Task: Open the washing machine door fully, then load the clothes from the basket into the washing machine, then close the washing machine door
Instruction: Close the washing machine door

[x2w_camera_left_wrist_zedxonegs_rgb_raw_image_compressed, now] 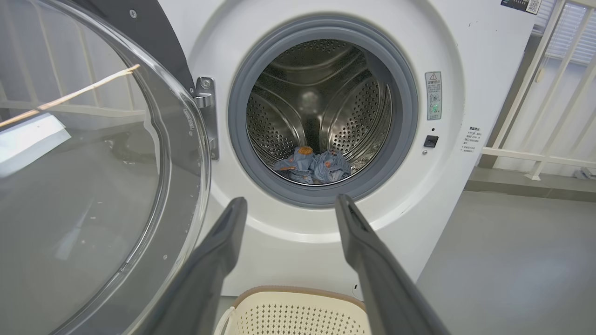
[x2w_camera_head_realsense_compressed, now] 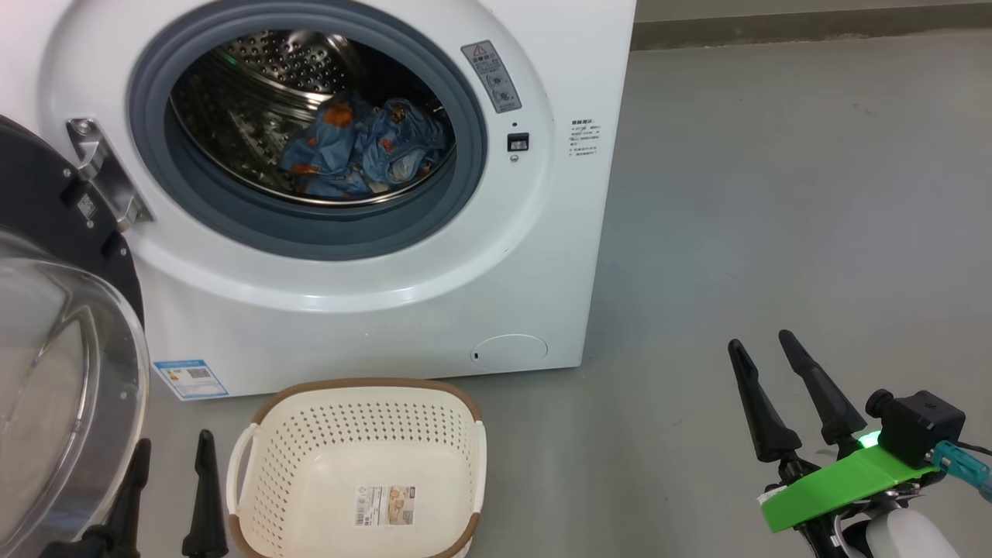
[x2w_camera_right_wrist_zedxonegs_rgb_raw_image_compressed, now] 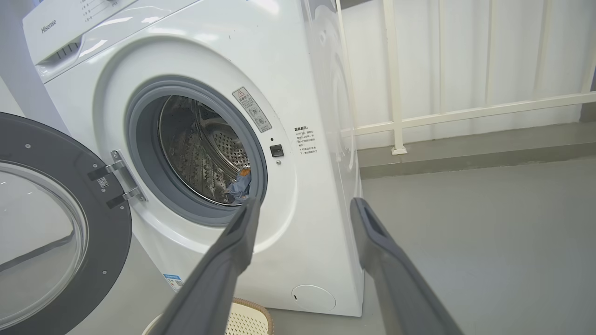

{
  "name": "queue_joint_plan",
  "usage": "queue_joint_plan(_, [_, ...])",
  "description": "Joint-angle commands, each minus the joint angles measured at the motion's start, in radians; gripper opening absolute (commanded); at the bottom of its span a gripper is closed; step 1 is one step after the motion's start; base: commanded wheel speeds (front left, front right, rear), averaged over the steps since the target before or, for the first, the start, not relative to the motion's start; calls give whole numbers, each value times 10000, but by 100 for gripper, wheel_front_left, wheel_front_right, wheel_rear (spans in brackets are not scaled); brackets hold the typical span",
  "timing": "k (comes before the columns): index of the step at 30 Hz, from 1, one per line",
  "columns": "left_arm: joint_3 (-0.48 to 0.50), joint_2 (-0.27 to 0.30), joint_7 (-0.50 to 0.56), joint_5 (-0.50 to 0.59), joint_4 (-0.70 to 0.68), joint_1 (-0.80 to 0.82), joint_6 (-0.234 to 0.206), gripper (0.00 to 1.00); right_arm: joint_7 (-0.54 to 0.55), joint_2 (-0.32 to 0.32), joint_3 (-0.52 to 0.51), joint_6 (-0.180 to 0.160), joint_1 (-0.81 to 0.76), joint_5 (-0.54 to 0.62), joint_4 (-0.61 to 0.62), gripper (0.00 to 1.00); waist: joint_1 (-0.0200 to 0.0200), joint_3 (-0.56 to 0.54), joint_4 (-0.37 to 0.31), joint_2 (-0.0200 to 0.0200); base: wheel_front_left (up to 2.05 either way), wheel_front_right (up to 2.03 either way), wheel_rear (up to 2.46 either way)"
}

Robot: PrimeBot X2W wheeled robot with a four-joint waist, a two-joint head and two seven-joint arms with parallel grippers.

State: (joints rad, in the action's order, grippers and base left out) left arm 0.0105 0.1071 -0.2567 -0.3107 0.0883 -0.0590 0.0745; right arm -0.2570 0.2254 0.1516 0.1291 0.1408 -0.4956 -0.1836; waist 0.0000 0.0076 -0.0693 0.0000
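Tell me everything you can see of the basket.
The basket is a cream-white perforated plastic tub, rounded-rectangular, with a brown woven-look rim and side handles. It stands upright and empty on the grey floor just before the washing machine, a label sticker on its bottom.

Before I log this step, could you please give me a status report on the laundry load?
Left gripper, right gripper: jaws open, empty. Clothes in drum; basket empty; washing machine door wide open. Nothing across the opening.
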Motion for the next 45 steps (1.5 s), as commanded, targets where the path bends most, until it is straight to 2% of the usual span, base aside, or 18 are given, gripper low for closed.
queue_joint_plan(1, [389, 106, -51, 59, -214, 298, 52, 100, -48, 144, 243, 16, -16, 5, 212, 100, 0, -7, 5, 0, 0, 0, 0])
queue_joint_plan(45, [543, -38, -51, 212, -109, 388, 184, 100, -48, 170, 222, 16, -41, -8, 212, 100, 0, 6, 94, 0, 0, 0, 0])
